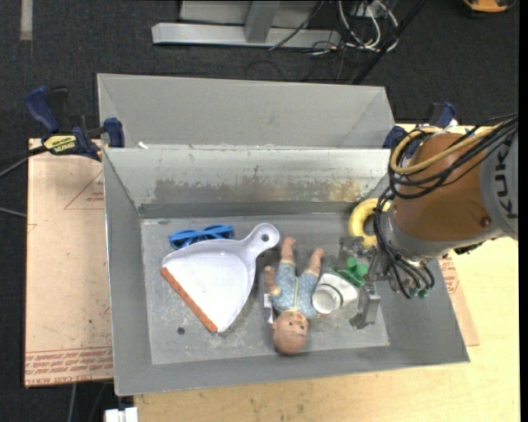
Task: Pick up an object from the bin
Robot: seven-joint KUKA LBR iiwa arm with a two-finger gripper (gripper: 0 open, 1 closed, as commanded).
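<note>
Item 1, container: grey metal bin [247, 177] with sloping walls; its floor is scuffed and speckled, and the back wall is streaked dull along its lower edge. We see it standing over dark carpet [66, 49]. Beyond it are a flat grey metal base [239, 31] and a tangle of black cables [371, 25].

Item 2, white plastic dustpan [216, 276] with an orange-brown front edge, at left of centre, handle pointing to the back.

Item 3, blue plastic piece [200, 236], just behind the dustpan.

Item 4, baby doll in pale blue clothing [293, 297], at centre, lying with its head toward the near wall.

Item 5, small white cup [328, 299], touching the doll's right side, between doll and gripper.

Item 6, green plastic thing [356, 269], just behind the cup.

Item 7, yellow curved thing [361, 218], partly hidden by the arm.

Item 8, gripper [365, 311], under the orange-covered arm [437, 189], low over the floor at right, just beside the white cup. We cannot tell how far it is open, and we see nothing in its hold
</note>
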